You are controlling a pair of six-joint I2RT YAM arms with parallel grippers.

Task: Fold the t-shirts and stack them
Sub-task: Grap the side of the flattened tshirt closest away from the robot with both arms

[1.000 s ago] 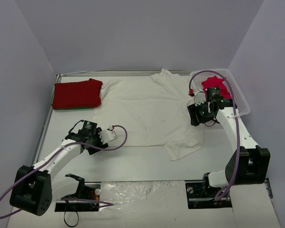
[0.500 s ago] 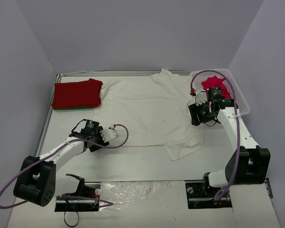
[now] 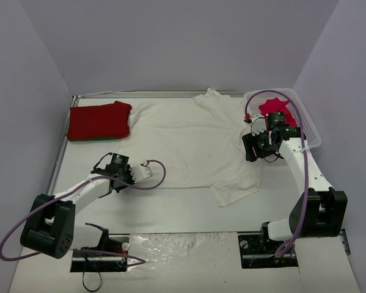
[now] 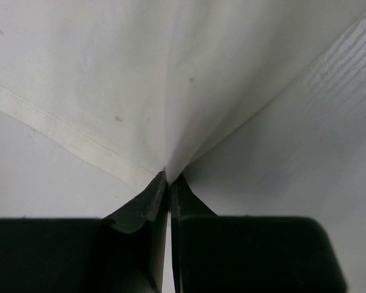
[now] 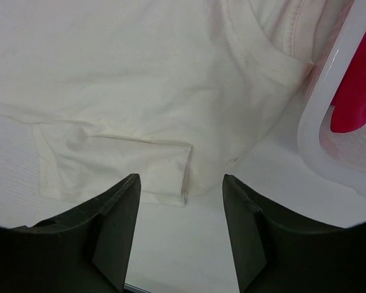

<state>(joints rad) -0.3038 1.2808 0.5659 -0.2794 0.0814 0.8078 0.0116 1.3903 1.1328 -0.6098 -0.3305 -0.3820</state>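
A large cream-white t-shirt (image 3: pixel 189 143) lies spread across the table's middle. My left gripper (image 3: pixel 147 175) is at its lower left hem. In the left wrist view this gripper (image 4: pixel 169 178) is shut on a pinch of the cream cloth (image 4: pixel 140 73), which puckers up between the tips. My right gripper (image 3: pixel 248 146) hovers open over the shirt's right side; its jaws (image 5: pixel 180 178) stand apart above a folded sleeve edge (image 5: pixel 115 162). A folded red t-shirt (image 3: pixel 99 120) rests at the back left. A pinkish-red t-shirt (image 3: pixel 271 108) sits in the basket.
The white lattice basket (image 3: pixel 305 122) stands at the back right, its rim (image 5: pixel 329 116) close beside my right gripper. A metal rail (image 3: pixel 158 93) borders the table's far edge. Crinkled clear plastic (image 3: pixel 183 247) lies between the arm bases.
My left gripper has closed on the cream shirt's hem, and the left arm reached slightly farther out and down. The right arm has barely moved.
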